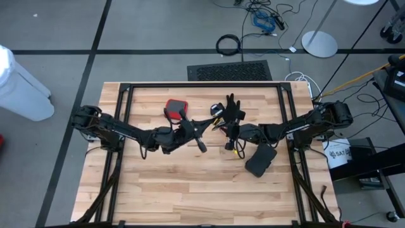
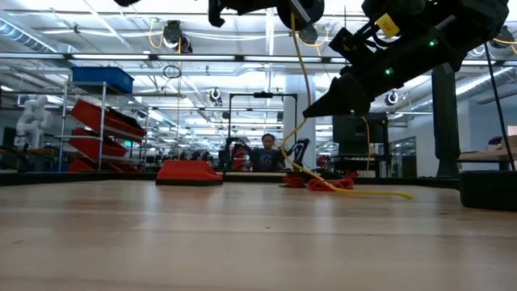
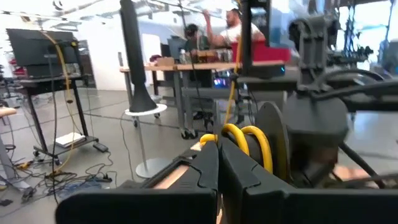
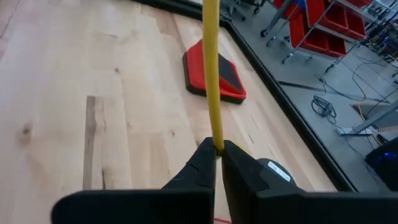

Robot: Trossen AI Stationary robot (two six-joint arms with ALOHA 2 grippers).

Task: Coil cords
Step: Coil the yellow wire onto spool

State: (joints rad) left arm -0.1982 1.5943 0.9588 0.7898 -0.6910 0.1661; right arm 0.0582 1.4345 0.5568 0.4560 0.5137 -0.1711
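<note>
The right hand (image 4: pixel 219 163) pinches the yellow cord (image 4: pixel 211 74) between its fingertips, cord running straight ahead

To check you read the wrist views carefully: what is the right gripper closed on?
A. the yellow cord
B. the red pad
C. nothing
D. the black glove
A: in the right wrist view the right gripper pinches the yellow cord, which runs straight out from its fingertips.

From above, two dark robot arms reach in over a light wooden table (image 1: pixel 190 190). The left gripper (image 1: pixel 201 147) and the right gripper (image 1: pixel 229 145) sit near the middle. A red flat case (image 1: pixel 173 107), a black glove (image 1: pixel 233 109) and a black pouch (image 1: pixel 261 159) lie close by.
</note>
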